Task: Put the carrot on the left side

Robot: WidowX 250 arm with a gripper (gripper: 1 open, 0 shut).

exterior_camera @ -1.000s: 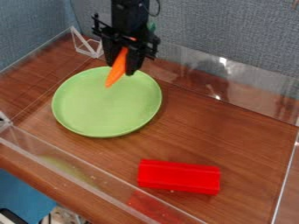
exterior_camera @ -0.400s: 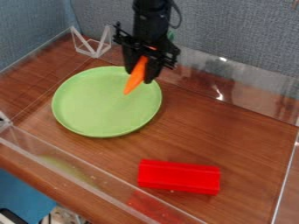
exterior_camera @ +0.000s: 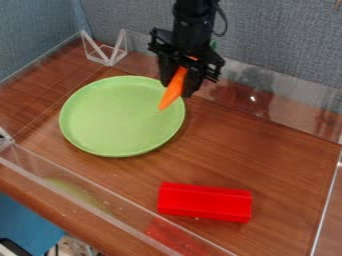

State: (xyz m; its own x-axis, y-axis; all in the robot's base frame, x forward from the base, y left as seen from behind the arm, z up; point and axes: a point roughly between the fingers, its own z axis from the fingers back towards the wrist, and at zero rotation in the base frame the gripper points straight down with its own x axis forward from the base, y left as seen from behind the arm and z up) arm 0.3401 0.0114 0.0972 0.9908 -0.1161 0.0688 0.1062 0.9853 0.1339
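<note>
A green plate [exterior_camera: 114, 120] lies at the left of the wooden surface [exterior_camera: 254, 150]. Above the plate's right edge, the tool [exterior_camera: 181, 85] points down, clamped on the carrot [exterior_camera: 174, 88], which hangs tilted in the air. A red block [exterior_camera: 205, 202] lies near the front right.

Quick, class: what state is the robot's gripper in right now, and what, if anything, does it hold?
Gripper: closed on the carrot, which hangs tip-down above the right rim of the green plate.
</note>
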